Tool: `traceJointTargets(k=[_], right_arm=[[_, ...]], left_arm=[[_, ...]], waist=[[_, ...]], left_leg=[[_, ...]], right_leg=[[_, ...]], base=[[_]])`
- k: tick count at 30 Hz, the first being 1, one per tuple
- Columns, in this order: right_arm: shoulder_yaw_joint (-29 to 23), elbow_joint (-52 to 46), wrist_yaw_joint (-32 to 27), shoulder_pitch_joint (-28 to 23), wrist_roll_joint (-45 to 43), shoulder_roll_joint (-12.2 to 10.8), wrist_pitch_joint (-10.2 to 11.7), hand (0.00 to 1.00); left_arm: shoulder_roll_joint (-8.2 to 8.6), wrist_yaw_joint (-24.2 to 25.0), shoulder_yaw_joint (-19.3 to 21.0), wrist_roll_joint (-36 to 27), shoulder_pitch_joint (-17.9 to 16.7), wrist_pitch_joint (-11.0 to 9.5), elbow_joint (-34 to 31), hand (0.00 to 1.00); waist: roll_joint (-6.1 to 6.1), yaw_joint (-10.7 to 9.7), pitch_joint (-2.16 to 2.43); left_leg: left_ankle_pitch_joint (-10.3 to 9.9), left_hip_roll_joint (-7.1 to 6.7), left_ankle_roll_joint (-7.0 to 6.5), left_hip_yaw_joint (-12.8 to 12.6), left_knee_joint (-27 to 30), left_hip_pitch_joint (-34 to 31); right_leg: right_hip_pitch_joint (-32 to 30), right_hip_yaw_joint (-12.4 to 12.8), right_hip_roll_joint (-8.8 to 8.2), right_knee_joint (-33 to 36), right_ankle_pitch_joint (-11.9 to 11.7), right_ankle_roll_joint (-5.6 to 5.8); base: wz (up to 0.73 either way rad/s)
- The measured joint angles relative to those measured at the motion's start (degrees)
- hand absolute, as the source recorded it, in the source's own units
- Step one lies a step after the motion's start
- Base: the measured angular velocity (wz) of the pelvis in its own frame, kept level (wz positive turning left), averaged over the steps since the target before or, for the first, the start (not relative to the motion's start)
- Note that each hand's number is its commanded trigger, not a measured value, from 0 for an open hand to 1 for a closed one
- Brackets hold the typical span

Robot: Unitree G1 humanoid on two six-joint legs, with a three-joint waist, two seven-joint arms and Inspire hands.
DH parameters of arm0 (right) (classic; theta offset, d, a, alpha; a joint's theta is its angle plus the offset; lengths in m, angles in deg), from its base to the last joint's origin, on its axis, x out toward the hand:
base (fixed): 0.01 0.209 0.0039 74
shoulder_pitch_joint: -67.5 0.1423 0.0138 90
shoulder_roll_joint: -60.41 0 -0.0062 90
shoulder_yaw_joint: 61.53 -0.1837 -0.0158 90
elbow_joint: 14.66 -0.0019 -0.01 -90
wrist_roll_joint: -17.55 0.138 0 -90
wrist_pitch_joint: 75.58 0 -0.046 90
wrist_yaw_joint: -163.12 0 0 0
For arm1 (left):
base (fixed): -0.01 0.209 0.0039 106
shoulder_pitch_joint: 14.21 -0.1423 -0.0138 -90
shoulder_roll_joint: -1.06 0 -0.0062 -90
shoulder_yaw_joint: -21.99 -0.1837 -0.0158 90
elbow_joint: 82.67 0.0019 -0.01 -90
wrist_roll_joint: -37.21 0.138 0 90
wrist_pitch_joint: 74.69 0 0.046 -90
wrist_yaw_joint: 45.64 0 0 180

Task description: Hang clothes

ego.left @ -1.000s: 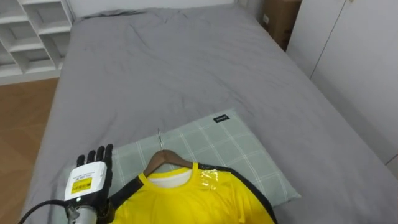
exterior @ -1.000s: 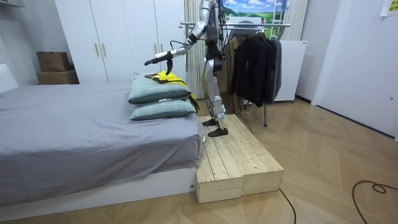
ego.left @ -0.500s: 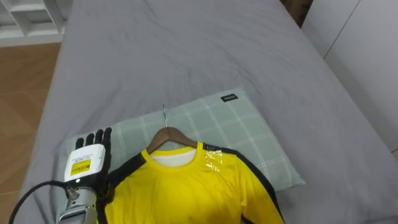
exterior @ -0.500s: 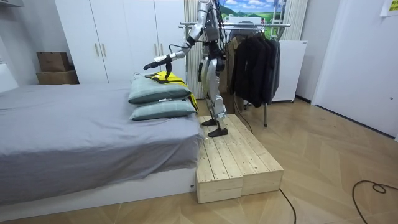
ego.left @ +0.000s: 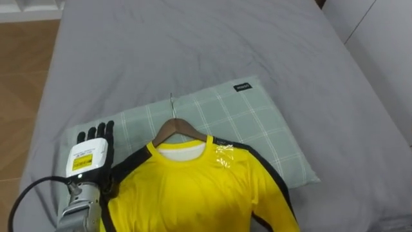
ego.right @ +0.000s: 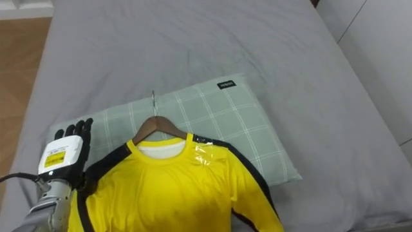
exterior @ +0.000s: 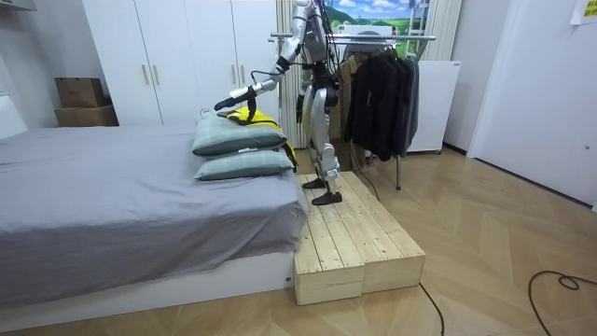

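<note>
1. Yellow shirt (ego.left: 193,193): on its hanger (ego.left: 175,124), lying flat on the checked pillow (ego.left: 257,122) at the bed's (ego.left: 193,45) near end; unmoved.
2. Left hand (ego.left: 89,156): fingers straight, holding nothing, just beside the shirt's left shoulder; its arm has dipped slightly toward the pillow.
3. Status: hanger not yet grasped; the pick-up looks close.

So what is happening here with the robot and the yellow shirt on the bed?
The robot stands on a wooden platform beside the bed and reaches its left robot hand over the checked pillow. The hand is open, right beside the shoulder of a yellow shirt that lies on the pillow, already on a wooden hanger. The hanger is not yet grasped. A clothes rack with dark garments stands behind the robot.
</note>
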State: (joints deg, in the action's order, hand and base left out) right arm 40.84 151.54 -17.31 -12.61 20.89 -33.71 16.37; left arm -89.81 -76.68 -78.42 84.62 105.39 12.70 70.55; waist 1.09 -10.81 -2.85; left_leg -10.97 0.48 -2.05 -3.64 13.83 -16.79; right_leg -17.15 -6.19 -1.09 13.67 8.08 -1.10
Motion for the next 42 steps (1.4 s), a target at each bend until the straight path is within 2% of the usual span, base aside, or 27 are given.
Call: traceJointTargets(k=[9,11,12,13,14,15,16,19,24,28,33,42], right_arm=[[0.07,-0.25,-0.45,1.25,0.98,-0.69,1.28,0.0],[0.07,-0.29,-1.04,1.28,1.28,-0.7,1.92,0.0],[0.03,-0.27,-1.56,1.26,1.89,-0.8,2.41,0.0],[-0.03,-0.24,-2.01,1.9,1.96,-1.05,2.69,0.0],[-0.06,-0.15,-2.23,2.44,1.95,-0.89,2.78,0.0],[-0.05,-0.13,-2.99,2.78,1.97,-0.62,3.04,0.0],[0.04,-0.12,-3.15,2.77,1.77,-0.76,3.06,0.0],[0.16,-0.13,-3.05,2.69,1.64,-0.77,2.99,0.0],[0.44,-0.22,-3.1,2.76,1.81,-1.12,2.95,0.0],[2.12,-0.22,-2.16,3.07,1.79,-1.12,2.84,0.0],[2.71,-0.25,-1.71,3.77,1.85,-0.94,1.87,0.0],[4.38,-0.23,0.14,4.71,1.81,-0.88,1.73,0.0]], left_arm=[[0.0,0.0,0.02,-0.66,0.72,-0.43,-0.09,0.0],[0.02,0.0,0.0,-0.66,1.17,-0.49,-0.05,0.0],[0.04,-0.01,-0.01,-0.66,1.73,-0.65,0.02,0.0],[-0.47,-0.09,0.09,-0.66,2.21,-0.83,0.04,0.0],[-0.47,-0.16,0.24,-0.66,2.47,-0.78,0.13,0.0],[-0.2,-0.47,0.18,-0.65,3.14,-1.39,0.99,0.0],[-0.27,-0.78,0.23,-0.83,3.51,-1.55,1.93,0.0],[-0.41,-1.07,0.02,-1.82,4.84,-1.59,2.2,0.0],[-0.37,-1.07,-3.41,-5.29,5.89,-1.64,2.01,0.0],[-0.15,-0.97,-4.06,-7.82,6.33,-1.76,2.01,0.0],[0.75,-0.6,-4.41,-9.69,6.99,-2.01,2.0,0.0],[0.92,0.41,-4.5,-9.66,7.29,-2.74,2.01,0.0]], waist=[[0.16,0.05,-0.1],[0.28,0.0,-0.34],[0.36,0.01,-0.82],[-0.43,0.03,-1.03],[-0.27,-0.44,-1.4],[0.37,-0.76,-1.71],[0.32,-0.84,-1.73],[0.29,-1.63,-1.73],[0.11,-1.68,-1.67],[0.12,-2.95,-1.68],[0.15,-3.11,-1.68],[0.18,-3.04,-1.68]], left_leg=[[0.03,0.16,0.02,0.61,0.01,-0.61],[0.61,0.17,0.03,1.78,-0.36,-0.52],[0.8,0.13,0.11,4.9,-0.26,-0.57],[0.7,-0.68,0.26,5.46,0.39,-1.39],[0.48,-1.11,0.46,5.41,1.03,-2.06],[0.74,-1.01,1.21,3.96,1.42,-3.1],[0.74,-0.84,1.25,1.74,1.42,-3.76],[1.23,-0.26,1.01,-1.07,-0.09,-3.49],[1.22,-0.73,0.93,-2.4,0.4,-4.13],[1.65,-1.0,0.12,-3.24,1.01,-4.59],[1.78,-0.89,-0.1,-4.42,1.93,-5.01],[1.94,-0.81,-0.38,-5.64,2.52,-4.98]], right_leg=[[-1.47,-0.39,-0.36,1.46,0.01,0.0],[-4.23,-2.23,-0.77,5.65,0.32,0.1],[-6.89,-2.97,-0.32,7.22,1.34,-0.06],[-9.25,-1.29,-0.21,1.66,-2.51,-1.5],[-10.01,-1.17,-0.85,0.89,-4.94,-1.76],[-10.56,-1.79,-0.94,1.59,-6.11,-1.83],[-10.59,-1.17,-0.86,1.52,-6.1,-1.83],[-11.25,-1.53,-0.64,1.5,-6.07,-1.78],[-11.81,-1.78,-0.8,2.12,-6.07,-1.77],[-11.86,-1.63,-1.1,2.35,-6.17,-1.62],[-11.94,-0.86,-1.22,2.0,-7.29,-1.29],[-11.97,0.12,-0.87,2.02,-8.79,-1.73]], base=[[-0.01],[-0.05],[-0.11],[-0.04],[0.0],[0.04],[0.0],[0.1],[0.09],[0.1],[-0.07],[-0.06]])
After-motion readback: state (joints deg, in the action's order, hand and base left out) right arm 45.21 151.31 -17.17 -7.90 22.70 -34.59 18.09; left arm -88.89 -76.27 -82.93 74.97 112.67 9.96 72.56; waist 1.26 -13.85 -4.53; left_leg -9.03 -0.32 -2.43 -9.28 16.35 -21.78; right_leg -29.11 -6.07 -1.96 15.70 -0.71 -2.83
